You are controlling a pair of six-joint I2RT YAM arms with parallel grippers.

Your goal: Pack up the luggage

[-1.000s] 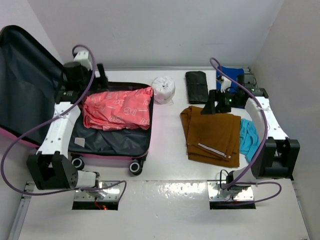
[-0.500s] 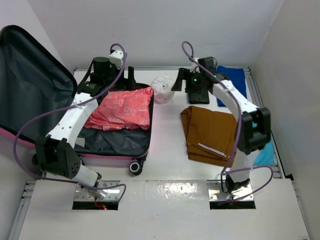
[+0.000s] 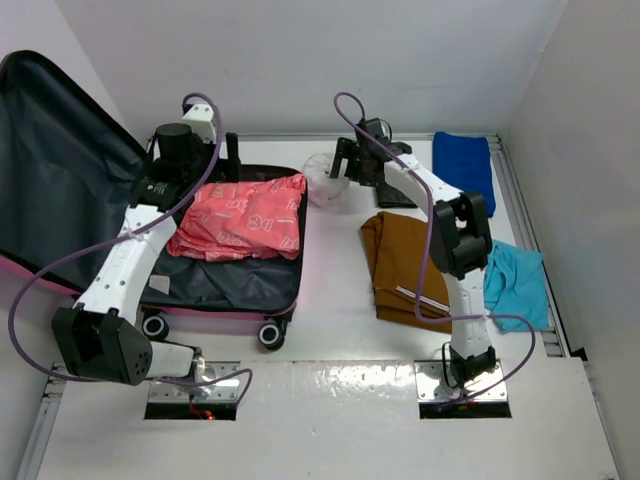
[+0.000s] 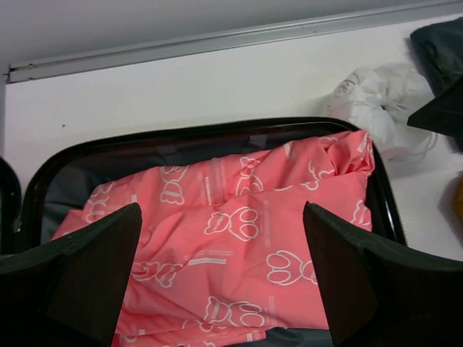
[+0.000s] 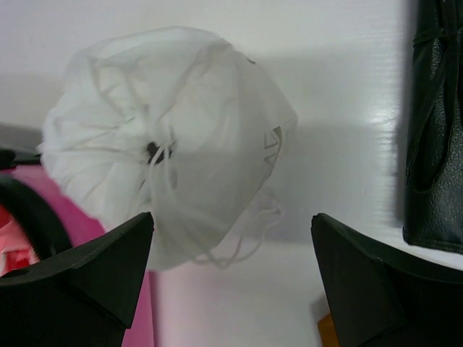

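Observation:
The luggage lies open at the left, with its lid (image 3: 60, 170) raised and its grey-lined base (image 3: 230, 282) flat on the table. A pink garment with white print (image 3: 240, 215) lies in the base, and also shows in the left wrist view (image 4: 239, 246). My left gripper (image 3: 224, 153) hovers open and empty over the base's far rim (image 4: 217, 131), above the garment (image 4: 224, 275). My right gripper (image 3: 342, 160) is open and empty just above a white drawstring bag (image 3: 322, 180) beside the suitcase. In the right wrist view the bag (image 5: 166, 137) lies ahead of the gripper (image 5: 231, 278).
A black pouch (image 3: 392, 190) lies behind my right arm and shows in the right wrist view (image 5: 434, 130). A folded brown garment (image 3: 415, 262) lies at centre right, a dark blue cloth (image 3: 463, 158) at the back right and a teal cloth (image 3: 515, 285) at the right edge.
My right arm has swung from the right side across to the white bag. My left arm moved right along the suitcase's far rim, then drew back a little to the left.

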